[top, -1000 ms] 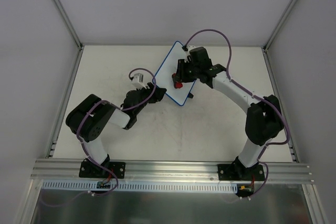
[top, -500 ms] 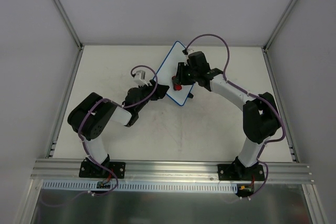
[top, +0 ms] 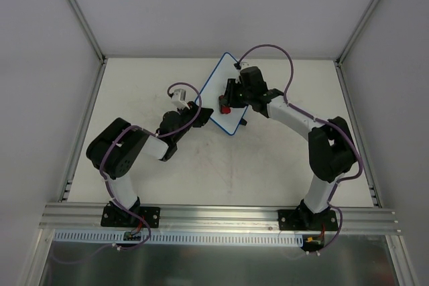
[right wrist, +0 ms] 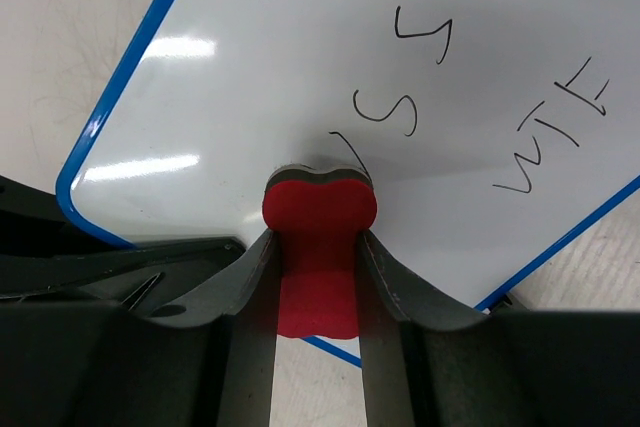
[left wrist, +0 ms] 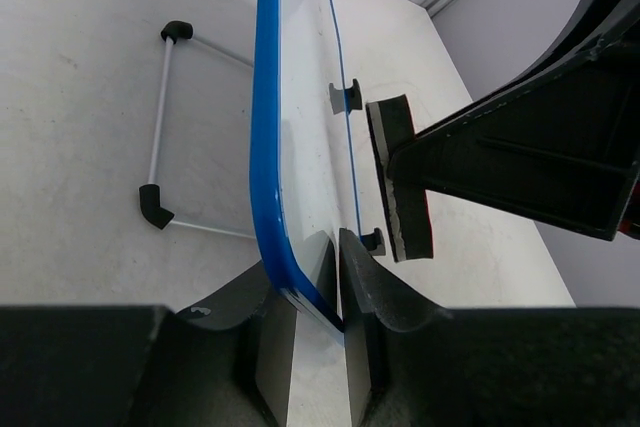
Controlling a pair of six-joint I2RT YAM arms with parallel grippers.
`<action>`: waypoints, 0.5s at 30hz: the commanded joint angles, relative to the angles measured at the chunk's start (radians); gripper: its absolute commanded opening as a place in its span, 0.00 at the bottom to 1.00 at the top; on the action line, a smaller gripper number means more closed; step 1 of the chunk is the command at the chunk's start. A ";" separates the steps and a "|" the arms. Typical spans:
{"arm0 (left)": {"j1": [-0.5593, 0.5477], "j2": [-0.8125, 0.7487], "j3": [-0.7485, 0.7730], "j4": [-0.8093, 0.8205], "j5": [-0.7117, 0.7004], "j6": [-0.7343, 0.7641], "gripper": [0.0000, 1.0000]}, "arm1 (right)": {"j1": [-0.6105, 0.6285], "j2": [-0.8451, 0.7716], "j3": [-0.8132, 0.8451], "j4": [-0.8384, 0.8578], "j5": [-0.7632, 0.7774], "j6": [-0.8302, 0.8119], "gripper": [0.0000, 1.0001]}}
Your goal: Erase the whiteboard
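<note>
The whiteboard [top: 220, 88] is a white board with a blue rim, lying askew at the table's back middle. My left gripper [top: 201, 113] is shut on its near left corner; in the left wrist view the blue rim [left wrist: 265, 147] sits between my fingers [left wrist: 318, 277]. My right gripper [top: 228, 100] is shut on the red eraser [top: 226, 108] and presses its dark felt face against the board. In the right wrist view the eraser [right wrist: 318, 212] touches the board [right wrist: 280, 77] just below black handwriting [right wrist: 400, 112]. The eraser shows edge-on in the left wrist view [left wrist: 400, 182].
Two small black tabs [left wrist: 345, 97] stick out from the board's far edge. A thin white wire stand with black ends [left wrist: 160, 127] lies on the table beside the board. Grey walls and metal frame rails [top: 80, 18] enclose the table.
My right gripper has slid the eraser a little up and left across the board. My left gripper keeps hold of the board corner and has barely shifted.
</note>
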 commanded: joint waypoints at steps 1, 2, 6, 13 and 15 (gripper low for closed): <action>0.009 -0.024 0.011 0.413 -0.007 0.004 0.22 | -0.003 0.012 0.010 0.055 -0.024 0.034 0.00; 0.008 -0.028 0.010 0.413 -0.007 0.006 0.22 | -0.003 0.012 0.011 0.053 -0.024 0.039 0.00; 0.011 -0.028 0.008 0.413 -0.010 0.000 0.16 | 0.003 0.032 0.028 0.057 -0.039 0.053 0.00; 0.015 -0.023 0.008 0.413 -0.010 -0.002 0.00 | 0.020 0.081 0.077 0.032 -0.052 0.047 0.00; 0.015 -0.024 0.007 0.413 -0.010 0.001 0.00 | 0.023 0.092 0.090 0.014 -0.048 0.044 0.00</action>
